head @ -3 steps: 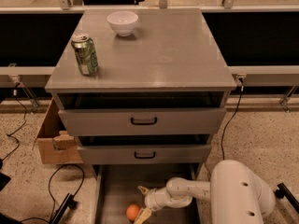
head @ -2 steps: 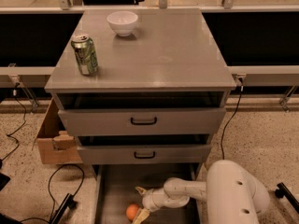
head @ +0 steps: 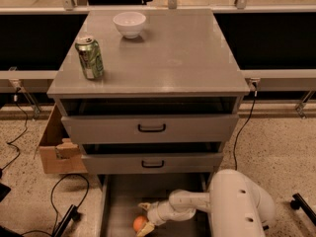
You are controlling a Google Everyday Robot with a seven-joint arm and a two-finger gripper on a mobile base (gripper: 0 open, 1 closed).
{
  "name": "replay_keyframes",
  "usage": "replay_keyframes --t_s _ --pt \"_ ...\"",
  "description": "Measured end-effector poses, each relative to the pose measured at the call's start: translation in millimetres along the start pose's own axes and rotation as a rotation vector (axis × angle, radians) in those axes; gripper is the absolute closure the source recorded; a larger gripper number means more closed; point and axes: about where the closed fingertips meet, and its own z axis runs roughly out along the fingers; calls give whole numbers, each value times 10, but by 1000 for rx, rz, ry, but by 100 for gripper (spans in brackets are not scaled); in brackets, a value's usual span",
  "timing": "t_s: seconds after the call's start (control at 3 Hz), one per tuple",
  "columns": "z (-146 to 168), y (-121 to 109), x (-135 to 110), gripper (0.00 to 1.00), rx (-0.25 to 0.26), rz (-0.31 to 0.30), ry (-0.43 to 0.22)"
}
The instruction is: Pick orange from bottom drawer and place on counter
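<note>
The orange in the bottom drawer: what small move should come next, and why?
Probably close the gripper: its open fingers sit either side of the orange in the bottom drawer, which is not yet lifted to the counter.

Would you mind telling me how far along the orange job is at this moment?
Done: the bottom drawer is open and the gripper is down inside it. In hand: its open fingers flank the orange, which lies on the drawer floor. Left: grasping, lifting, placing it on the counter.
</note>
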Motion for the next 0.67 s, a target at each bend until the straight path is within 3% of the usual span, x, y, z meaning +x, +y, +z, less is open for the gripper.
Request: replay_keyframes --t_s 0.67 --pt "150 -23 119 65 -14 -8 32"
